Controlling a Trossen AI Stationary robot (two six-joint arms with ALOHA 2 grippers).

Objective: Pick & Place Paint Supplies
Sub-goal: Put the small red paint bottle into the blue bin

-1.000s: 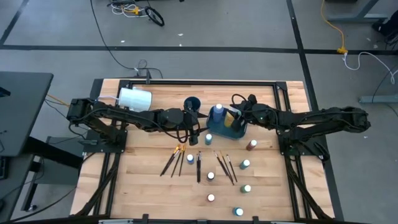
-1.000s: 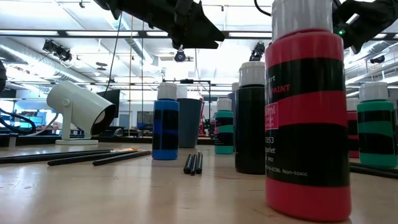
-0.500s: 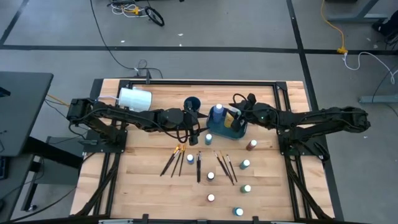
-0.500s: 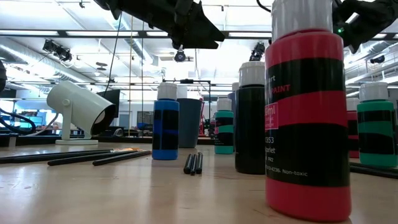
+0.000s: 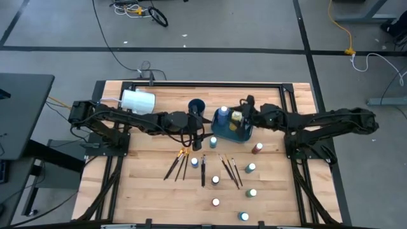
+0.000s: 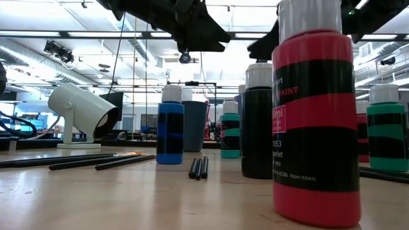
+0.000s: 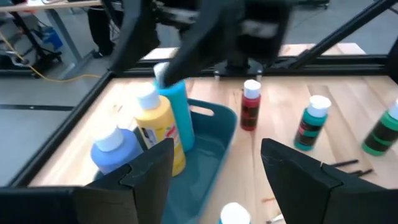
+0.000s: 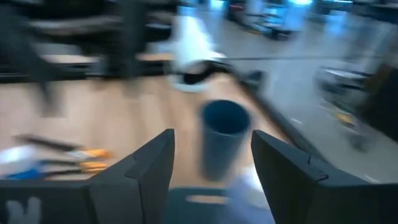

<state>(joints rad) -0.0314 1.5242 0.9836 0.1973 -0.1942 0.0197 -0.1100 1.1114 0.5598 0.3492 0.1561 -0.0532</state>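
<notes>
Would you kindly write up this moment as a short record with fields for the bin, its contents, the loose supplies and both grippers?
bin: blue bin, mid-table toward the far edge
contents: yellow bottle, light blue bottle and tall blue bottle, all upright
cup: dark blue cup, beside the bin
loose bottles: red bottle and teal bottle, among others on the table
brushes: paintbrushes, lying flat
left gripper: open, near the bin
right gripper: open, above the bin

We see two dark, jointed arms; the left gripper point(image 7: 217, 177) and right gripper point(image 8: 211, 165) carry blocky black angular fingers.
</notes>
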